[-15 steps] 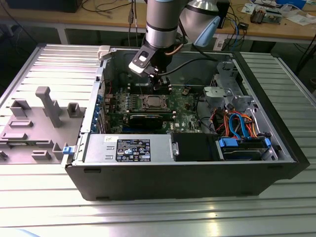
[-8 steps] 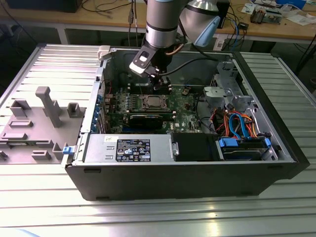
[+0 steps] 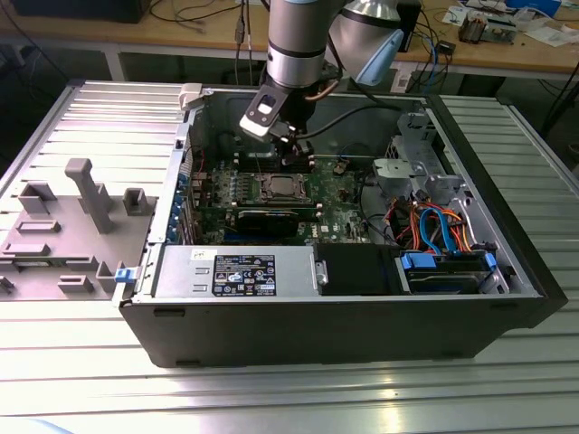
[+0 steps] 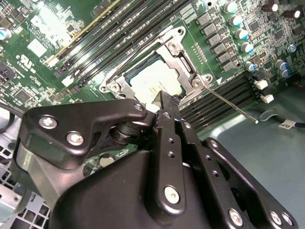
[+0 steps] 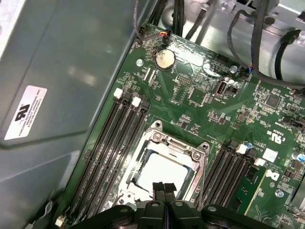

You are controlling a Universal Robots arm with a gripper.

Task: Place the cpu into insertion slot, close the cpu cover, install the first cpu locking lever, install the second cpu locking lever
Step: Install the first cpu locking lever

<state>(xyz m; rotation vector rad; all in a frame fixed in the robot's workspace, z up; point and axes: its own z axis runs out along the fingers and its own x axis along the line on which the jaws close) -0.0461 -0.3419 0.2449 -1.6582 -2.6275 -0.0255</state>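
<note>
The cpu [image 5: 161,171] lies with its silver-grey top up inside the socket on the green motherboard [image 3: 339,212]; it is also the pale square cpu [image 4: 151,82] in the second wrist view. The cpu cover [image 5: 188,151] lies flat around it as a silver frame, so the insertion slot's pin grid is hidden. A thin locking lever [image 4: 232,107] sticks out sideways from the cover's corner, over the memory slots. My gripper [image 5: 164,187] hovers just above the socket, fingers shut with nothing between them. From outside, the gripper [image 3: 291,154] hangs inside the open case.
Black memory slots [image 5: 112,143] flank the socket on both sides. A coin battery [image 5: 165,58] sits farther along the board. The grey case wall [image 5: 47,71] rises close by. Cables and a drive cage [image 3: 443,267] fill the exterior view's right; a grey fixture [image 3: 77,212] stands left.
</note>
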